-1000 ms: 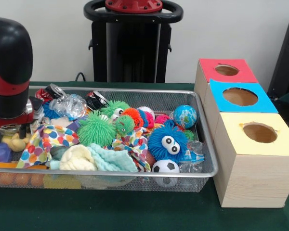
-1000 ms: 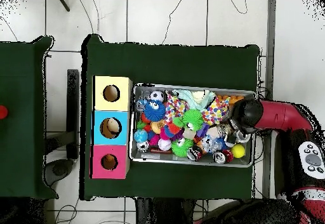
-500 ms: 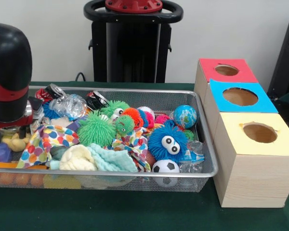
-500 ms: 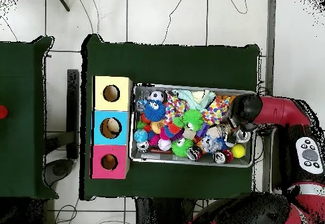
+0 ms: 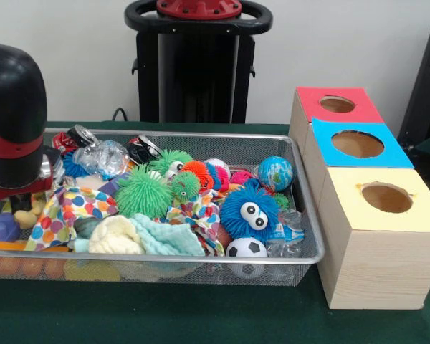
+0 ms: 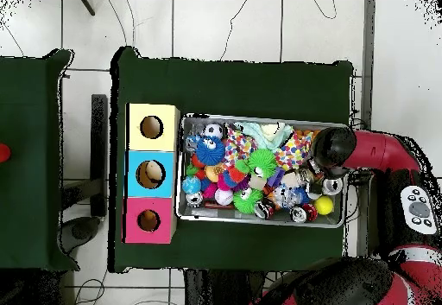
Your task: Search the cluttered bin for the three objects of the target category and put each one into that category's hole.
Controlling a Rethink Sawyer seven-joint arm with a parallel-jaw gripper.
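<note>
A wire mesh bin holds several toys: a blue furry ball with eyes, a green spiky ball, a small soccer ball, a globe ball and a polka-dot cloth. Beside the bin stand a red box, a blue box and a yellow box, each with a round hole on top. My gripper hangs low over the bin's left end in the front view, under the bulky black and red wrist.
Crushed cans and a clear crumpled bottle lie at the back of the bin. A purple block and a yellow toy sit right under the wrist. A yellow ball lies in the bin's corner.
The wrist has sunk lower into the bin's end and shifted slightly towards the bin's edge. The purple block and the yellow toy have shifted slightly; the other toys have not visibly moved.
</note>
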